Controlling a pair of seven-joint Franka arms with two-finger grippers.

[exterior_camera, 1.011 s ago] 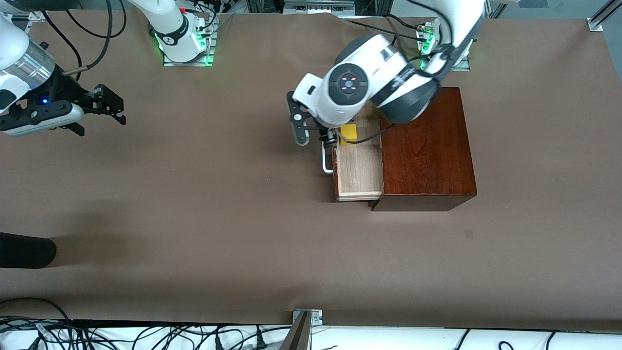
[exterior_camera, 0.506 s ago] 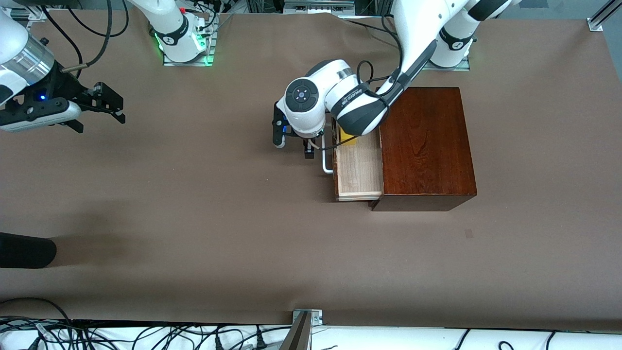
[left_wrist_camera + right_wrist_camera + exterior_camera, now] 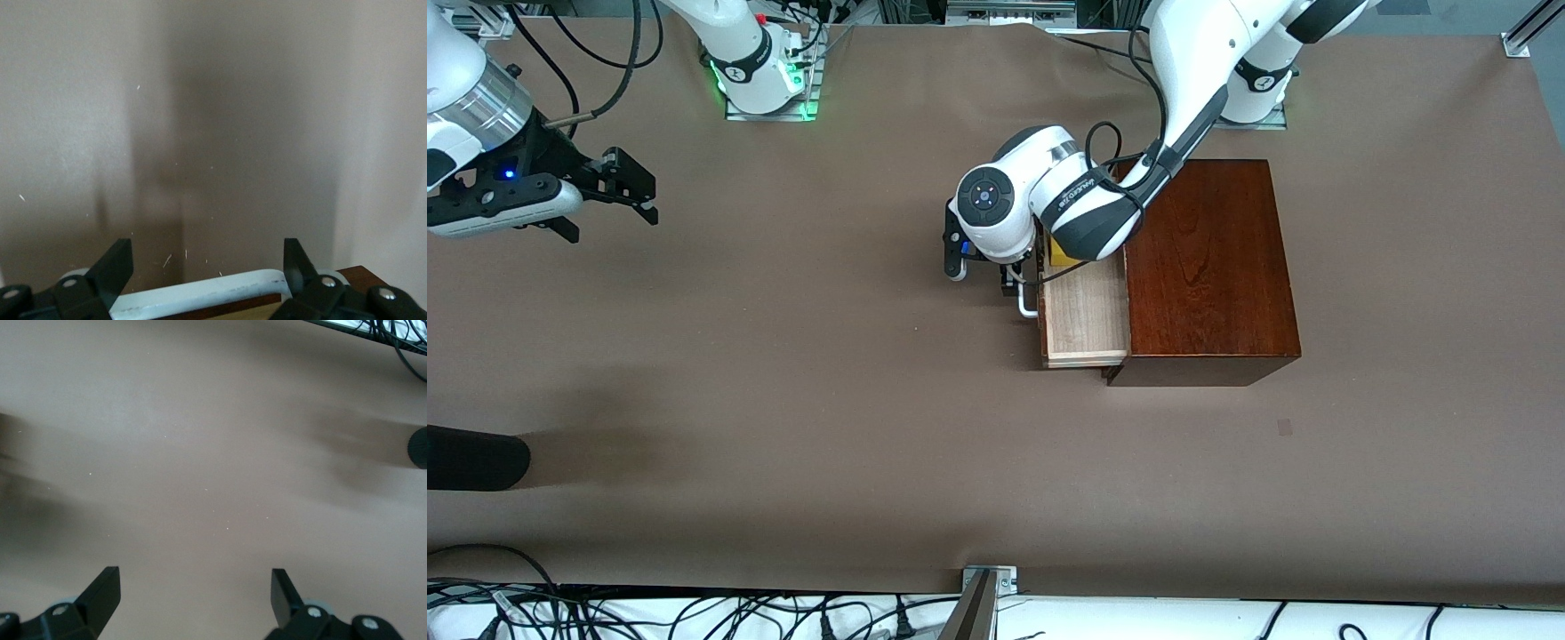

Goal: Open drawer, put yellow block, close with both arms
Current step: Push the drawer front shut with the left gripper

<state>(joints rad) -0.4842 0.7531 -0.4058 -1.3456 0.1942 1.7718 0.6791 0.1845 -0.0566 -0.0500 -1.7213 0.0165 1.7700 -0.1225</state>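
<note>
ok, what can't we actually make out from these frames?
- Yellow block, front view: only a sliver shows in the drawer; the left arm's wrist covers the rest.
- Handle, left wrist view: it lies between the open left claw fingers, but contact cannot be told; the bottom edge cuts it off.
- Right claw, right wrist view: waits open over bare table; only its fingertips show.

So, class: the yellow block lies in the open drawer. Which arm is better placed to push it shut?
Left. Its open pincer hangs at the drawer's white handle, beside the yellow block. The right pincer waits, open, over bare table.
</note>
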